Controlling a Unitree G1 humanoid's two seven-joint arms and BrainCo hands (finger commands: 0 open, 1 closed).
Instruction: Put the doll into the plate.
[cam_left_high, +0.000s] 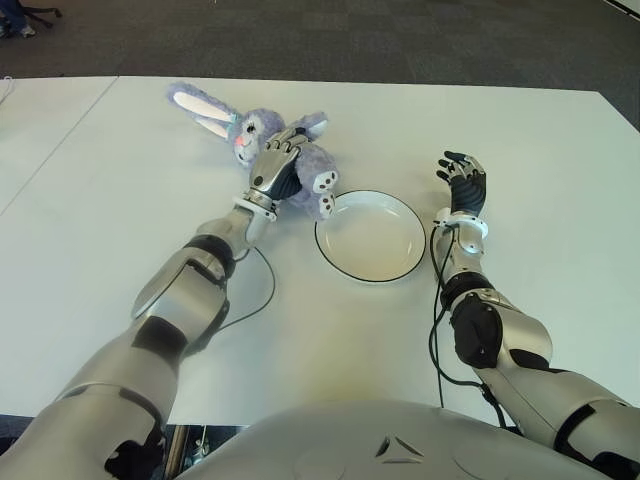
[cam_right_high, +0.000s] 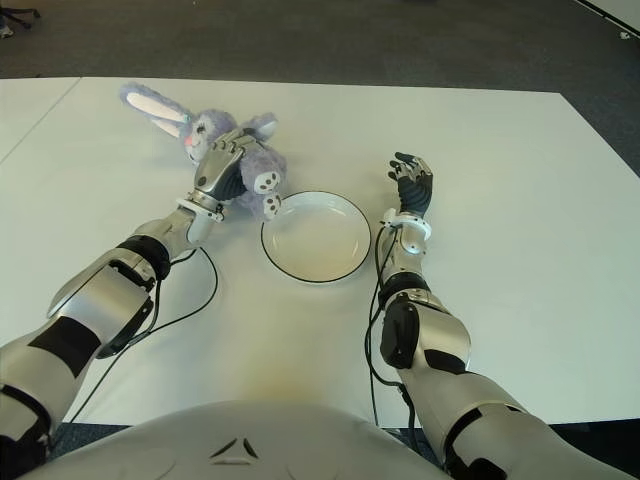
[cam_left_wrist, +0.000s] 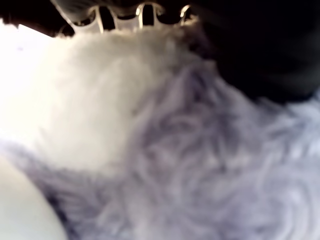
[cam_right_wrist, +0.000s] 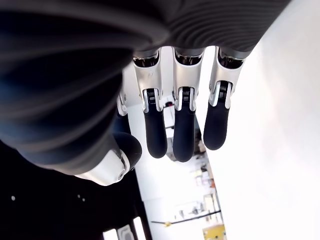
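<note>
A lilac plush bunny doll (cam_left_high: 247, 128) with long pink-lined ears lies on the white table, left of and behind the white plate (cam_left_high: 372, 240). One of its feet reaches the plate's left rim. My left hand (cam_left_high: 278, 162) lies over the doll's body with the fingers curled into it. The doll's fur (cam_left_wrist: 190, 165) fills the left wrist view. The plate has a dark rim and nothing in it. My right hand (cam_left_high: 463, 181) shows to the right of the plate, holding nothing, its fingers (cam_right_wrist: 184, 135) extended and relaxed.
A thin black cable (cam_left_high: 262, 290) loops on the table (cam_left_high: 120, 180) beside my left forearm. Dark carpet (cam_left_high: 350, 40) lies beyond the table's far edge. A seam runs along the table's left part.
</note>
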